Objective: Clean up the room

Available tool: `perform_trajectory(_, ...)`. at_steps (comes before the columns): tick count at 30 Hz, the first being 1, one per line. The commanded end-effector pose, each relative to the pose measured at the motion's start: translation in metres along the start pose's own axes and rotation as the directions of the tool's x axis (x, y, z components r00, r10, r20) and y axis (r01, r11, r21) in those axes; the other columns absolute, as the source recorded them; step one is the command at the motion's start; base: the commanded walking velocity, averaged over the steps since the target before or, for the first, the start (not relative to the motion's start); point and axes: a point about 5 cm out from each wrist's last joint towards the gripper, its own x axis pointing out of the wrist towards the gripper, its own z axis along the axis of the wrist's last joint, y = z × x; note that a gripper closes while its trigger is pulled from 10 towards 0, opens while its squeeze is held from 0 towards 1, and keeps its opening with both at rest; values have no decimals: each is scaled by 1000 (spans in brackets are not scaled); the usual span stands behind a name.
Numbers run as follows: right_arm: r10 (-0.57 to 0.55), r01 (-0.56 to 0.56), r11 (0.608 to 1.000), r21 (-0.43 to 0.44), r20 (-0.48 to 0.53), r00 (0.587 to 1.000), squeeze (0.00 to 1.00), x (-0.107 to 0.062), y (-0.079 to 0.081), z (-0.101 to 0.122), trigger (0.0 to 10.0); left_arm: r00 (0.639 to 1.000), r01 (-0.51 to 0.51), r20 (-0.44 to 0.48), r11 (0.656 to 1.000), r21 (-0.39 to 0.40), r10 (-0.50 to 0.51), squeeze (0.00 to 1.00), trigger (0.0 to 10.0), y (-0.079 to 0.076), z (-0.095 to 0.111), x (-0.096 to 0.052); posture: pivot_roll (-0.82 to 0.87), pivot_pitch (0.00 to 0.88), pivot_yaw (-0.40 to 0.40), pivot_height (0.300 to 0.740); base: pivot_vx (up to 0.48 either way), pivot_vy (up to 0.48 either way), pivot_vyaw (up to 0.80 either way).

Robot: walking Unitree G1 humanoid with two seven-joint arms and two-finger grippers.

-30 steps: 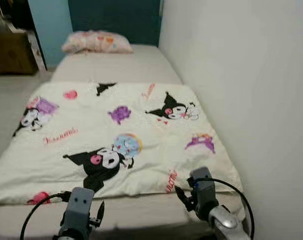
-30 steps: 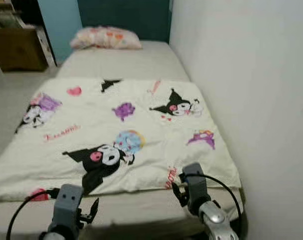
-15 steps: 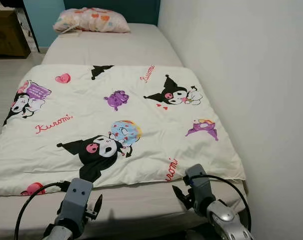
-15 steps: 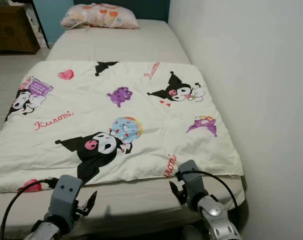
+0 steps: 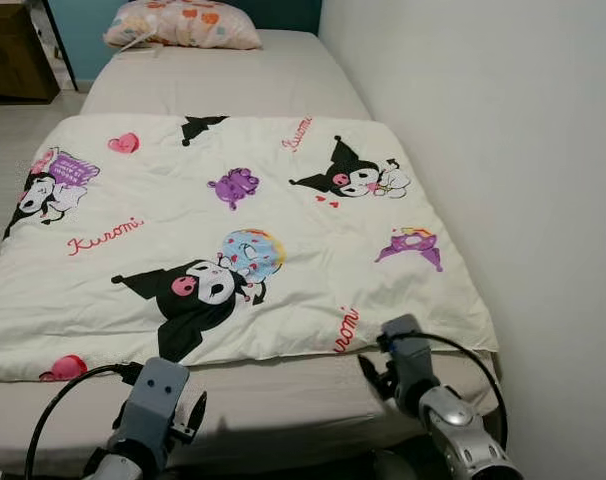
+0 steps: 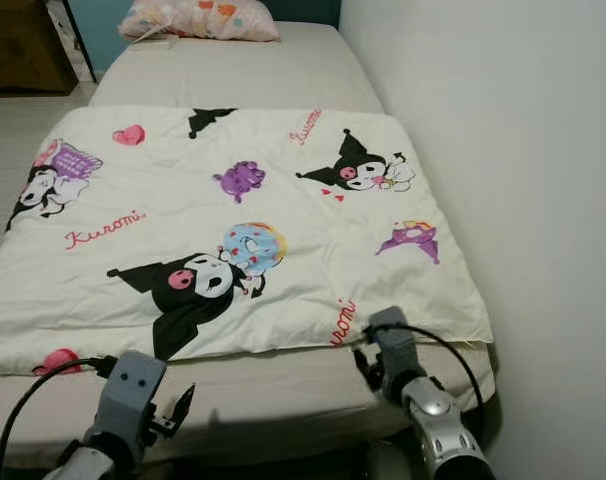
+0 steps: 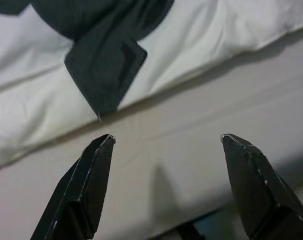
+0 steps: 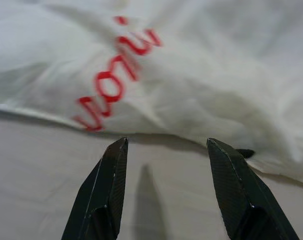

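the blanket (image 5: 233,230) lies spread flat over the near part of the bed (image 5: 233,80), its long near hem running left to right just beyond both grippers — that hem is what the next move turns on. the left gripper (image 7: 164,142) hovers over the bare sheet at the near edge, fingers (image 7: 86,185) spread apart and gripping nothing, with the hem and a black printed shape lying just ahead of the tips. the right gripper (image 8: 164,145) is likewise parted and empty, its tips all but at the hem where the red lettering (image 8: 111,80) runs, so by my reading the right arm is the nearer of the two to the cloth. the hem lies across both pairs of fingers rather than along them, which suits a pinch from the near side. the pillow (image 5: 178,22) sits at the far end, well apart from the blanket, and the wall (image 5: 503,150) runs along the right side — little room there. no containers are in sight; a dark piece of furniture (image 5: 18,50) stands at the far left.
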Motion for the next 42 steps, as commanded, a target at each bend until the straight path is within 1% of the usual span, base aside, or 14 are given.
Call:
perform_trajectory(1,-40,44,995,88,-54,998,0,-5,-5,-15,10000,999,22,-36,1000,3,-22,0,10000,-5,-7,-6,71,488,-65,547,0,0,0)
perform_trajectory(5,-107,119,966,229,-66,992,0,-4,-13,-16,10000,999,31,-36,1000,3,-31,0,10000,-8,-6,-8,72,487,-61,547,0,0,0)
perform_trajectory(9,-221,256,781,569,-132,966,20,-4,-28,-19,10000,998,44,-36,999,-4,-45,0,10000,-11,-6,-9,78,485,-59,547,0,0,0)
perform_trajectory(10,-234,269,742,614,-139,962,212,-4,-30,-19,10000,998,46,-36,999,-6,-46,0,10000,-11,-5,-10,78,485,-59,547,0,0,0)
perform_trajectory(11,-245,276,701,658,-141,959,851,-5,-32,-19,10000,998,47,-36,999,-7,-47,0,10000,-12,-5,-10,79,484,-58,547,0,0,0)
perform_trajectory(12,-255,283,668,688,-146,956,996,-5,-34,-19,10000,998,49,-36,999,-9,-49,0,10000,-12,-4,-10,79,484,-57,547,0,0,0)
perform_trajectory(14,-263,278,626,729,-138,955,1000,-5,-35,-18,10000,998,51,-34,999,-12,-51,0,10000,-12,-4,-10,79,482,-54,547,0,0,0)
perform_trajectory(16,-268,273,597,755,-133,954,1000,-5,-36,-17,10000,998,53,-33,999,-14,-53,0,10000,-12,-4,-10,79,482,-54,547,0,0,0)
perform_trajectory(20,-243,189,443,876,-86,966,1000,-1,-36,-9,10000,995,96,-10,995,-34,-97,0,10000,-19,0,-12,81,480,-52,547,0,0,0)
perform_trajectory(24,-237,154,374,914,-67,969,1000,1,-35,-6,10000,989,147,13,988,-40,-147,0,10000,-26,3,-14,84,479,-52,547,0,0,0)
perform_trajectory(25,-243,138,324,936,-58,968,918,2,-35,-5,10000,986,166,19,985,-36,-166,0,10000,-29,5,-15,87,478,-50,547,0,0,0)
perform_trajectory(26,-244,123,286,950,-52,968,0,2,-35,-4,10000,984,179,23,983,-35,-178,0,10000,-32,5,-16,90,477,-49,547,0,0,0)
perform_trajectory(37,-235,88,174,981,-46,971,0,7,-27,-1,10000,980,196,23,980,-38,-196,0,10000,-35,8,-19,103,482,-41,547,0,0,0)
perform_trajectory(42,-297,24,29,999,-14,955,0,10,-31,8,10000,976,215,39,976,-39,-213,0,10000,-36,13,-17,135,494,-36,547,0,0,0)
